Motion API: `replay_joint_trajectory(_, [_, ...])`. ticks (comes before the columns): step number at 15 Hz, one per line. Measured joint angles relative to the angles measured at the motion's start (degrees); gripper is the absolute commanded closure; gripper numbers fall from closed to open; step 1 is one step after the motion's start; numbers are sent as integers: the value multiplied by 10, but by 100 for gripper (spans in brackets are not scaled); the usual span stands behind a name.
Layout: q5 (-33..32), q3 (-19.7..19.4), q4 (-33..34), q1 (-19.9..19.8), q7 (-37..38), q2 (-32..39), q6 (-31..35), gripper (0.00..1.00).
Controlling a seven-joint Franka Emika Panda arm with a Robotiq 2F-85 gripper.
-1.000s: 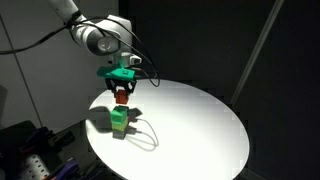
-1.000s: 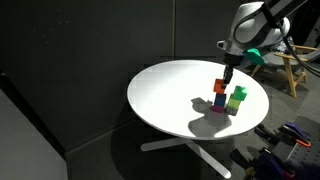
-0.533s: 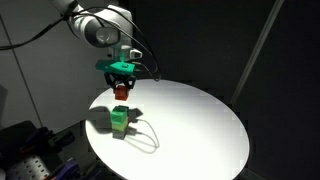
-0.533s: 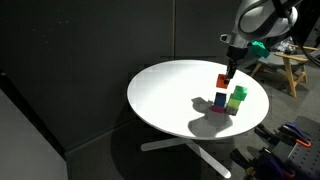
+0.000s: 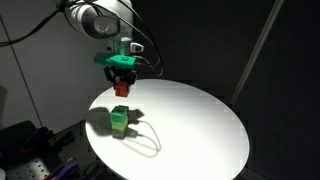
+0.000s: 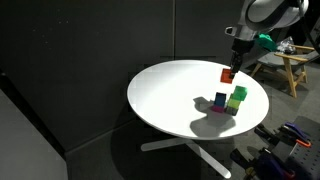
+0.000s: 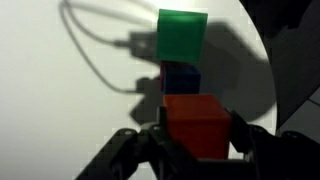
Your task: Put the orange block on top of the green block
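The Panda's gripper (image 5: 121, 82) hangs in the air over the round white table (image 5: 200, 125), its fingers clenched on the orange block (image 5: 121, 90), 1 on each side. The block is clear of the tabletop, well apart from the green block (image 5: 119, 119), which sits lower down on a stack of blocks near the table's rim. In an exterior view the orange block (image 6: 227, 75) hangs higher than the green block (image 6: 238, 96), and a dark blue block (image 6: 220, 100) rests just beside the green block on a magenta block. In the wrist view the orange block (image 7: 197, 125) fills the bottom of the frame between 2 dark fingers (image 7: 247, 138). Beyond it comes the blue block (image 7: 180, 77), then the green block (image 7: 182, 35), both casting shadows on the white surface
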Motion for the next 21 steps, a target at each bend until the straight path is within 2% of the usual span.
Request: replay_joint_trajectory(21, [-26,-51,-76,-1,0,-74,-5,66])
